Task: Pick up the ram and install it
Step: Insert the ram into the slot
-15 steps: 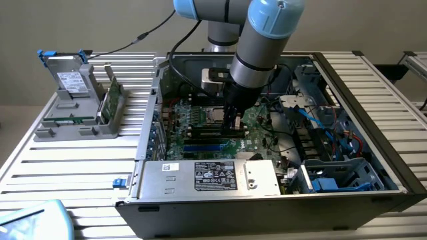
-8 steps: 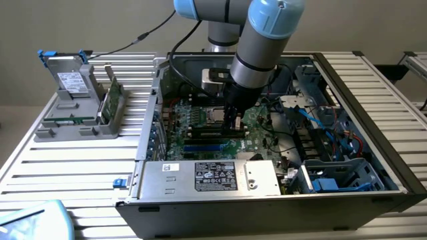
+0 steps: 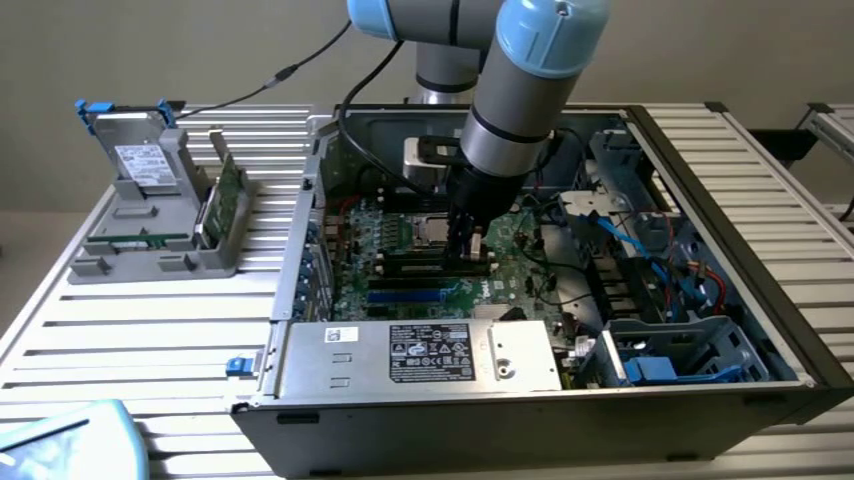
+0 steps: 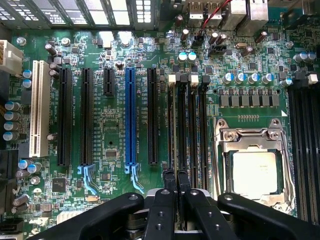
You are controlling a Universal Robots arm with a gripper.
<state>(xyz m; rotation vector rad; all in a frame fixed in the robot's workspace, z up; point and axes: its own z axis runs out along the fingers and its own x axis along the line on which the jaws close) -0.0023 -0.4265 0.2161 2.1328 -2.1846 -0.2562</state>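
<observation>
Black fingers (image 4: 170, 182) are pressing together; we're seeing the gripper (image 4: 176, 181) hovering over memory slots (image 4: 186, 125), motherboard (image 4: 110, 125) beyond fingertips.

Ram (image 4: 175, 150): a long, thin stick, seen edge-on in the wrist view as a narrow dark strip. It stands upright on its long edge, in line with one of the black memory slots on the green motherboard beside the processor socket. The near end is pinched between the closed jaws and the rest runs straight away from them along the slot. Chips and the green face aren't readable from this angle. Can't tell whether it is fully seated or only resting in the slot.
</observation>
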